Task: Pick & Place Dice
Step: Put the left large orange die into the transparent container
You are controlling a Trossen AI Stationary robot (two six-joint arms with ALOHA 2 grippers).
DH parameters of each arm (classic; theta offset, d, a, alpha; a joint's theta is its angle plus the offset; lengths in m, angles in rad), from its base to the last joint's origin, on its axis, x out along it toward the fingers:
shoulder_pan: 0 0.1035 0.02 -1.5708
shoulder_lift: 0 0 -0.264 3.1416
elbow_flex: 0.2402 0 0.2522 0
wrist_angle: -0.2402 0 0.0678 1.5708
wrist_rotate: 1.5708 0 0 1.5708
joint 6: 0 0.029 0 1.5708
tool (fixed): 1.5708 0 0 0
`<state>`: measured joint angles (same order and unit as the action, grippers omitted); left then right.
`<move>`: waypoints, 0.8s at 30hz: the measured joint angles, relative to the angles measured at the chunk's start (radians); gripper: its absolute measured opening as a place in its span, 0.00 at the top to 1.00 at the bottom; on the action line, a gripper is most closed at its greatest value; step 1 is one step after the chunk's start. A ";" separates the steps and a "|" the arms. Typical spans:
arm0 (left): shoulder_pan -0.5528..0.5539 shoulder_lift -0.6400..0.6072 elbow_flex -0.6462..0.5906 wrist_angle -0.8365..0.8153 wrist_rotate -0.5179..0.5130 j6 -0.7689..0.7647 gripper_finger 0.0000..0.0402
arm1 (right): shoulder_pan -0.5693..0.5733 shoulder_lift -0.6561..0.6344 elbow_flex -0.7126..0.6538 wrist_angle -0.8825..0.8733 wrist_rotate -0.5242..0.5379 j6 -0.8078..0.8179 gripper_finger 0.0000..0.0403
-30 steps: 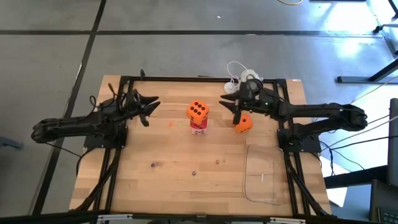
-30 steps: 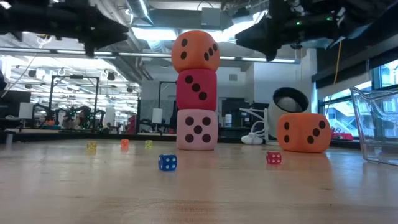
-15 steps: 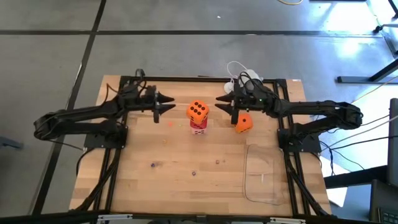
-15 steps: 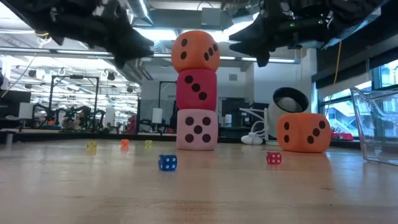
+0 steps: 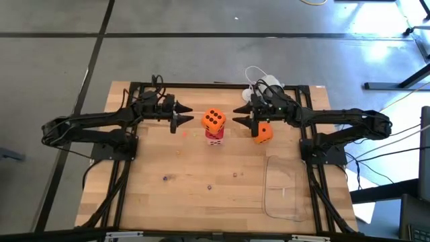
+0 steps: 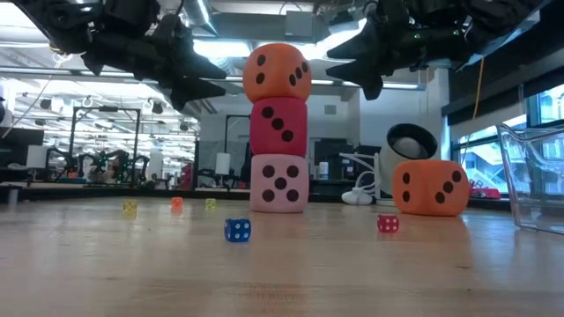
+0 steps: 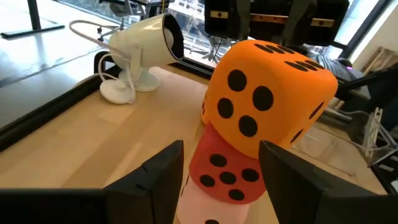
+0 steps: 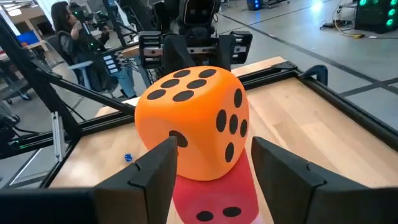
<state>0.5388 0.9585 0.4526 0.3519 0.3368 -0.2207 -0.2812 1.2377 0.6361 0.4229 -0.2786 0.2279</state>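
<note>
Three dice stand stacked mid-table: an orange die (image 5: pixel 213 119) (image 6: pixel 277 73) on top, a red die (image 6: pixel 278 126) under it, and a pale pink die (image 6: pixel 279 183) on the wood. A second orange die (image 5: pixel 263 132) (image 6: pixel 430 187) sits on the table to the stack's right. My left gripper (image 5: pixel 187 119) (image 7: pixel 221 149) hovers open just left of the stack, at the top die's height. My right gripper (image 5: pixel 238 115) (image 8: pixel 214 146) hovers open just right of it. Each points at the top orange die (image 7: pixel 267 93) (image 8: pixel 193 121) and neither touches it.
A white round camera (image 5: pixel 269 85) (image 6: pixel 410 150) stands at the far right edge. A clear plastic container (image 5: pixel 282 188) (image 6: pixel 533 176) is near right. Small dice are scattered on the wood, among them a blue one (image 6: pixel 237 230) and a red one (image 6: pixel 388 224). People sit in the room beyond.
My left gripper has travelled toward the table's right, from well left of the stack to close beside the top orange die, staying open. My right gripper has shifted a little toward the stack. The dice have not moved.
</note>
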 joint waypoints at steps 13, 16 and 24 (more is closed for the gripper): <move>-0.051 0.000 0.000 0.064 0.104 0.029 0.47 | 0.030 0.030 0.000 0.002 0.010 0.000 0.48; -0.071 0.009 0.000 0.061 0.104 0.066 0.48 | 0.030 0.038 0.000 0.003 0.012 0.000 0.48; -0.111 0.083 0.000 0.135 0.064 0.194 0.48 | 0.031 0.065 -0.001 0.009 0.012 -0.010 0.48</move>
<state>0.4281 1.0412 0.4526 0.4870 0.4006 -0.0267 -0.2504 1.3029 0.6353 0.4323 -0.2666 0.2178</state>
